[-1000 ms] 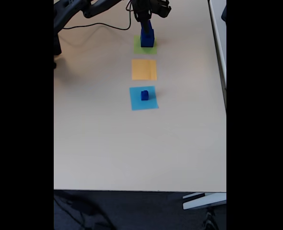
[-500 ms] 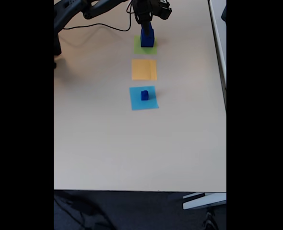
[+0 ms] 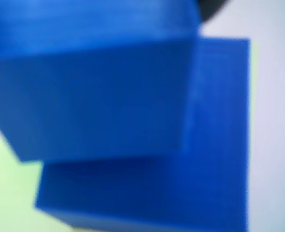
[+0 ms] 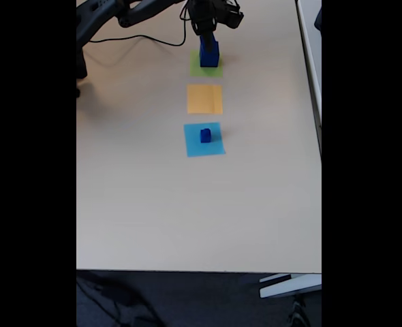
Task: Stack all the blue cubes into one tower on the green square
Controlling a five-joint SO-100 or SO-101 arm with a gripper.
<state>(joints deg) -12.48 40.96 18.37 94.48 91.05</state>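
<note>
In the fixed view my gripper [image 4: 208, 33] hangs at the top of the table over the green square [image 4: 195, 68]. It is shut on the medium blue cube [image 4: 209, 44], which it holds just over the large blue cube [image 4: 210, 59]. Up close in the wrist view, the medium cube [image 3: 94, 92] is blurred. It is offset over the large cube [image 3: 191, 193], and a corner of the green square [image 3: 7, 193] shows at the lower left. The small blue cube [image 4: 205, 135] stands apart on a light-blue square [image 4: 204, 149]. My fingers are too dark and small to make out.
An orange square [image 4: 205, 99] lies between the green and light-blue ones. The black arm and its cable [image 4: 140, 35] cross the table's top left. The table's front edge [image 4: 198, 271] runs along the bottom, with broad bare tabletop in front of the squares.
The gripper has shifted very slightly over the green square with the medium cube. The small cube and the squares have not moved.
</note>
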